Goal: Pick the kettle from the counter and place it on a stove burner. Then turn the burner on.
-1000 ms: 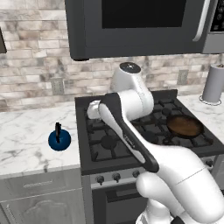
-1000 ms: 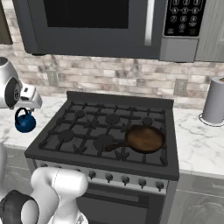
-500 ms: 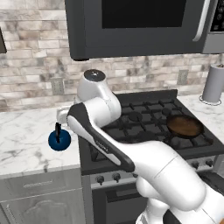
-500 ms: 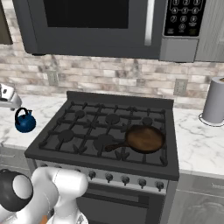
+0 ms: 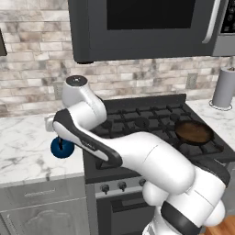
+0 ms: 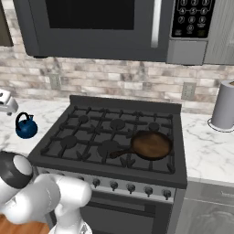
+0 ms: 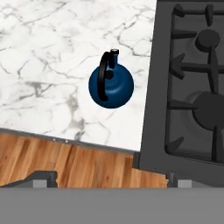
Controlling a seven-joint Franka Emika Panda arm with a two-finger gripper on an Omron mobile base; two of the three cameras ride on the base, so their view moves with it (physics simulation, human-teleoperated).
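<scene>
A brick backsplash and a dark microwave sit over your black stove point(image 6: 114, 137), with a marble table point(image 5: 23, 151) to its left. The kettle point(image 7: 110, 85) stands upright on that table, just beside the stove's left edge and near the front lip, its thin black handle point(image 7: 103, 74) arching over the top. Your gripper point(image 6: 5, 103) hangs above the table, up and to the left of the kettle in the right base view, clear of it and not touching. From the hand view the kettle sits close to centre, so you look roughly lined up overhead, and the fingers can be made out at the bottom left and right, spread wide apart. Watch the descent: the body is round and glossy, so a pinch on the ball would likely slip, and the handle is a narrow target that a small offset could miss or knock. A sideways bump could roll the kettle toward the table's front edge. Later, the pan point(image 6: 151, 145) already fills the front right burner, so pick a free burner point(image 6: 68, 140) nearer the kettle.
</scene>
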